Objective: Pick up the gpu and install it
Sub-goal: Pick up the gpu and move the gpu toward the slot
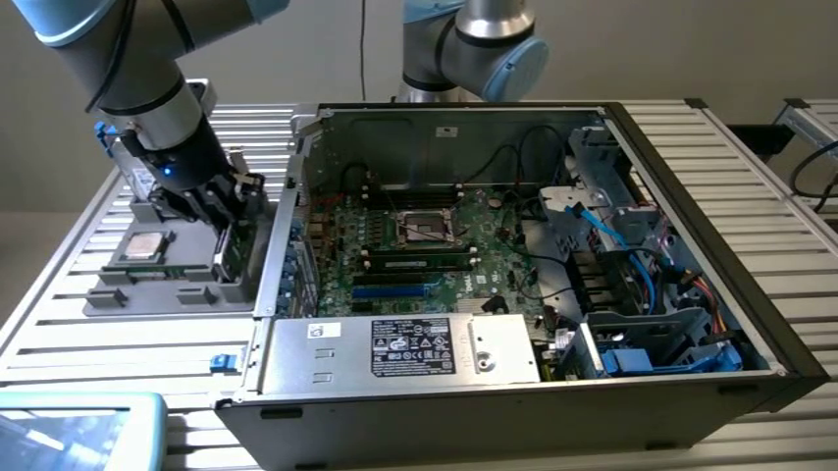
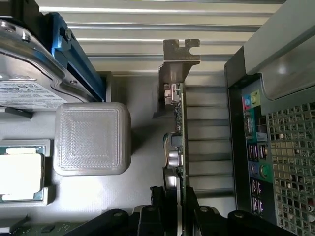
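One step is under way: your gripper is pinching the gpu by its thin green edge. The card stands upright in the grey moulded tray at the exterior view's left, apparently not lifted. Installing remains, with the open metal case just beside. The card's silver bracket is flat and notched.

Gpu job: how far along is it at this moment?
Done: the black gripper is at the grey plastic tray beside the open black computer case, fingers closed on either side of the green circuit-board gpu with silver end bracket. In hand: the grasp; the gpu stands on edge in the tray, not lifted. Left: the whole install; the green motherboard expansion slots look unoccupied.
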You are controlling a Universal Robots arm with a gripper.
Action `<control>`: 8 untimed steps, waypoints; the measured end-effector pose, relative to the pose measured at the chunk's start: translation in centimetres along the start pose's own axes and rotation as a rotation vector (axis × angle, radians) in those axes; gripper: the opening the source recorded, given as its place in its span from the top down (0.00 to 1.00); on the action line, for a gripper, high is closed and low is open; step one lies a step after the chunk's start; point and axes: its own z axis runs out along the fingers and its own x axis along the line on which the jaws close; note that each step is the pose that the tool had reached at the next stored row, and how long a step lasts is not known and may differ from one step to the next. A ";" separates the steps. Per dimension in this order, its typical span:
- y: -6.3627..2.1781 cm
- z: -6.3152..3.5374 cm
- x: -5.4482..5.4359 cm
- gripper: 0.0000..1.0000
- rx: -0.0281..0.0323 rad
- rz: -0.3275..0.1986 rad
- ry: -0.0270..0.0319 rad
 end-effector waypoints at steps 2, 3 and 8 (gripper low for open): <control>0.12 -0.89 0.0 0.72 -0.0001 0.000 0.0000; 0.18 -1.33 -0.1 0.72 -0.0001 0.000 0.0000; 0.49 -3.60 -0.2 0.72 0.0000 0.000 -0.0001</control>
